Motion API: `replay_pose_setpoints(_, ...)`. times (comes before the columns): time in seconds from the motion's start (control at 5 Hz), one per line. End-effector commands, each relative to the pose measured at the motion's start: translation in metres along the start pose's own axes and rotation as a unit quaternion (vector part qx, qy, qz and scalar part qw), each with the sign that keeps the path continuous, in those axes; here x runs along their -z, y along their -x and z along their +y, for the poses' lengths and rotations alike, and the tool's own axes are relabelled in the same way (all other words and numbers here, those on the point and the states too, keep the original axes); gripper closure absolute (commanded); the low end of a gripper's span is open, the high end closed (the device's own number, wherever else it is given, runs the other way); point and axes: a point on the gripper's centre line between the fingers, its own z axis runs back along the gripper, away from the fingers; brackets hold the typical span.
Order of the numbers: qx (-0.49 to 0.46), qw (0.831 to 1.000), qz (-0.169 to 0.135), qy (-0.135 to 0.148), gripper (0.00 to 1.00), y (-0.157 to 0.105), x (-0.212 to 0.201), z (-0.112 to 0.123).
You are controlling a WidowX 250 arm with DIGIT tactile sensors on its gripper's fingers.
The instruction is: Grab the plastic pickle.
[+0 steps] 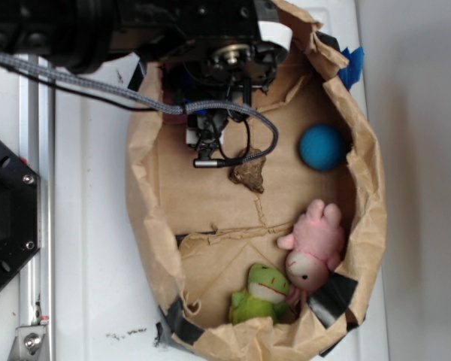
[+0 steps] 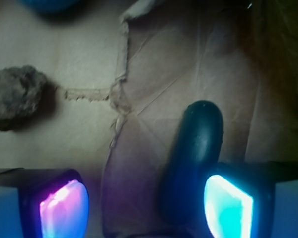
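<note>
We see the end effector point(image 2: 146, 208) spread wide w/ plastic pickle point(image 2: 193, 158) between pads, hugging the cyan-lit one, prob. lined up for the pinch.

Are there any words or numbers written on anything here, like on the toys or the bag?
No readable text anywhere: none on the paper bag, the blue ball, the pink plush, the green frog, the plastic pickle or the gripper. The black specks on the white table are only smudges, not letters.
</note>
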Motion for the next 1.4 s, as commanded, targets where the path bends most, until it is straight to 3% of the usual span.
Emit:
replay_pose_setpoints(0.0, -0.023, 0.999, 0.002, -0.042, 0.00, -0.012, 0.001, 0.008)
replay_pose_setpoints(0.4, -0.006, 0.999, 0.012, -0.045, 0.00, -0.016, 0.019, -0.005)
replay_pose_setpoints(0.8, 0.005, 0.999, 0.002, -0.042, 0.00, -0.017, 0.018, -0.010)
replay_pose_setpoints(1.0, 0.004, 0.999, -0.028, -0.038, 0.00, -0.018, 0.016, -0.013)
replay_pose_setpoints(1.2, -0.017, 0.999, -0.016, -0.049, 0.00, -0.018, 0.024, -0.003)
